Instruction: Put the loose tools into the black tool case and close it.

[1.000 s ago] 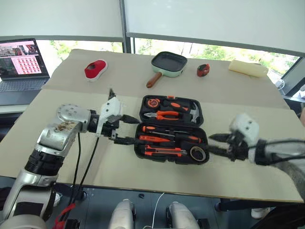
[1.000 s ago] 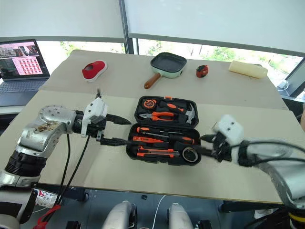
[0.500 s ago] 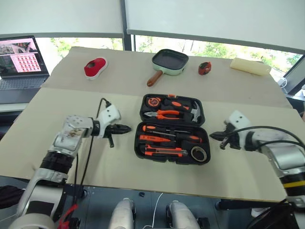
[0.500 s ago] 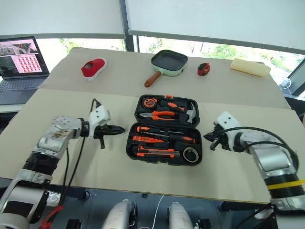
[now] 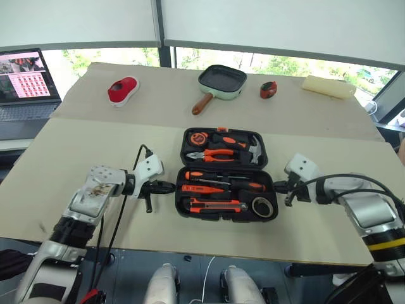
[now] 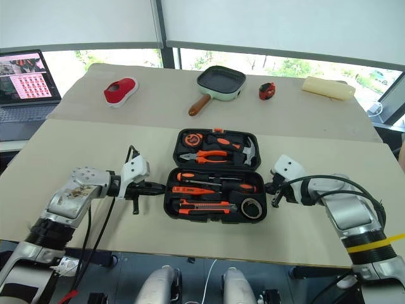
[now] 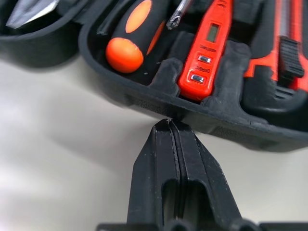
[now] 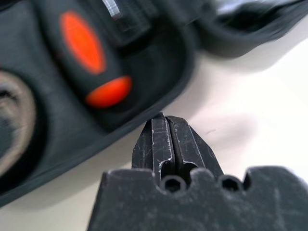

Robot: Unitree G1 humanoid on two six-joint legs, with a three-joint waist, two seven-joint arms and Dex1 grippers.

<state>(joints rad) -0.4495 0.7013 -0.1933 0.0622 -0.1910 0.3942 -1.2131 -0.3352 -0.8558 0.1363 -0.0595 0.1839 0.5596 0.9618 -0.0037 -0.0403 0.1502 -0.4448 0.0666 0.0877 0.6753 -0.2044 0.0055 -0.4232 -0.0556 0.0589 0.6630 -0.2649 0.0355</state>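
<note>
- Your black tool case [image 5: 226, 174] lies open on the table [image 5: 95, 145], lid flat behind the tray.
- The loose tools sit in the tray's recesses: two screwdrivers [image 5: 224, 182], tester screwdriver [image 7: 204, 53], utility knife [image 5: 214, 204], tape roll [image 5: 261, 205]. Loading looks complete.
- Since a second ago both arms have dropped to the table and their jaws have gone from apart to pressed together, holding nothing.
- Your left gripper [image 7: 169, 126] now noses the tray's left wall; your right gripper [image 8: 162, 120] sits at the right wall.
- Judgement: only closing remains; the lid is untouched.
</note>
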